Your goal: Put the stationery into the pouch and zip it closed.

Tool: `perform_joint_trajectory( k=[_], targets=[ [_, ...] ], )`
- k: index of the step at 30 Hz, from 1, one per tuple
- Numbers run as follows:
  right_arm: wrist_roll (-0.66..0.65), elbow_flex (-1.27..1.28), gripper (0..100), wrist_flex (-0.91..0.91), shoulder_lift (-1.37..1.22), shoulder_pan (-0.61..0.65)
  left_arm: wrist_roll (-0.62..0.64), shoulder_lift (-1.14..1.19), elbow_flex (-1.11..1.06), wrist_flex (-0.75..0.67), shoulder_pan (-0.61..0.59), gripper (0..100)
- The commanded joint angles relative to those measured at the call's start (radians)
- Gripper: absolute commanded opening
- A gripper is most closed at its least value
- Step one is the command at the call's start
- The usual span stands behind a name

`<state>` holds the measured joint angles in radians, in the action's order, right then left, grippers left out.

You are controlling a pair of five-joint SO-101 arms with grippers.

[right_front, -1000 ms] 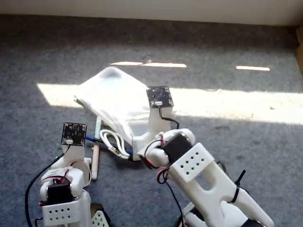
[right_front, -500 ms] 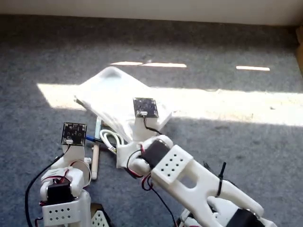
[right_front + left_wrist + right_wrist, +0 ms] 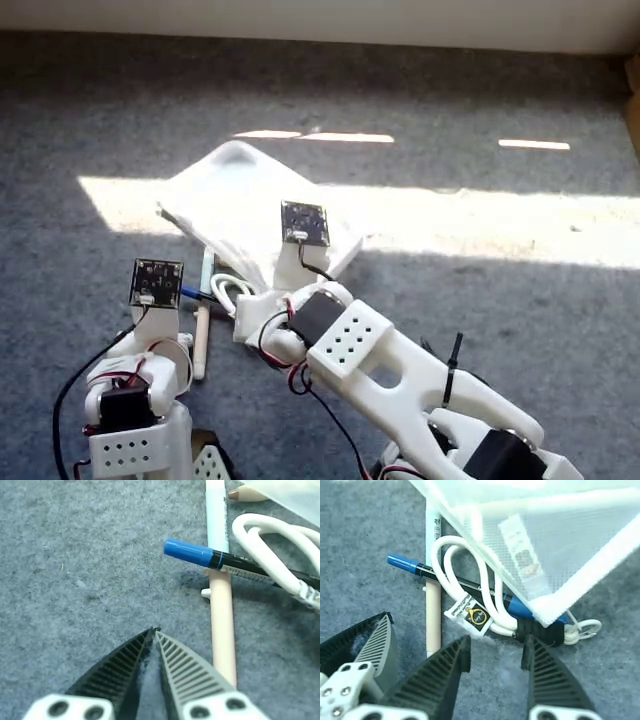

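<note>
The white mesh pouch [image 3: 245, 205] lies on the carpet, one corner [image 3: 560, 545] resting over the stationery. Beside it a blue-capped pen [image 3: 465, 586] crosses a cream pen [image 3: 433, 610] and a coiled white cable [image 3: 487, 605] with a black-wrapped end. My right gripper [image 3: 496, 647] hangs open just above that cable end, touching nothing. My left gripper [image 3: 155, 630] is shut and empty, its tips on the carpet a little short of the blue-capped pen [image 3: 200, 555] and beside the cream pen [image 3: 221, 615]. A pencil tip [image 3: 245, 495] pokes out by the pouch edge.
Grey carpet [image 3: 480, 110] stretches all around, with a bright sunlit band running across the pouch and out to both sides of it. A pale wall edge runs along the far side. The left arm's shut gripper [image 3: 370, 642] stands close beside my right gripper, near the cream pen.
The right arm has swung left and lowered over the cable and pens at the pouch's near corner. The left arm has stayed still.
</note>
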<state>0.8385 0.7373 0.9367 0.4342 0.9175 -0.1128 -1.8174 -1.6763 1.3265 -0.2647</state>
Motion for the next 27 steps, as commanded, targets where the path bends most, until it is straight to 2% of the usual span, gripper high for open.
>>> perform_joint_trajectory(
  k=[1,5,10,17,27],
  targets=[
    [0.014,-0.004,17.1,-0.015,0.004,-0.025,-0.005,-0.010,-0.019,0.005,-0.004,1],
    [0.014,0.028,17.8,-0.013,0.004,-0.044,-0.005,-0.010,-0.019,0.005,-0.004,1],
    [0.012,0.044,25.5,-0.013,0.004,-0.041,-0.005,-0.010,-0.019,0.005,-0.004,1],
    [0.012,0.044,25.5,-0.019,-0.004,-0.036,-0.005,-0.010,-0.019,0.005,-0.004,1],
    [0.055,0.033,25.5,-0.050,-0.220,-0.042,-0.005,-0.010,-0.019,0.005,-0.004,1]
  ],
)
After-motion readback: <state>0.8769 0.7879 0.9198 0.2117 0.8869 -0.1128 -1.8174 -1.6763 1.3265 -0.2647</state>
